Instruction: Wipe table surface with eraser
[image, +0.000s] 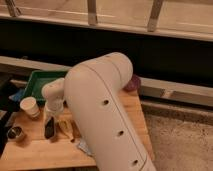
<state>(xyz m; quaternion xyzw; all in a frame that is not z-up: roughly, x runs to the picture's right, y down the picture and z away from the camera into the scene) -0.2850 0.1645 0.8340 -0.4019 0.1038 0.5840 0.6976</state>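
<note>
My big white arm fills the middle of the camera view and bends down to the left side of the table surface (35, 150), a light tan wooden top. The gripper (51, 116) points down at the wood, just right of a white cup (29, 106). Directly under its end a dark, flat, elongated block (49, 128) rests against the tabletop; it looks like the eraser. The gripper is holding this block.
A green tray (40, 79) sits at the back left with a blue-grey cloth (17, 95) beside it. A small metal cup (15, 133) stands front left. A banana (68, 129) lies right of the dark block. A purple bowl (133, 83) sits at the back right.
</note>
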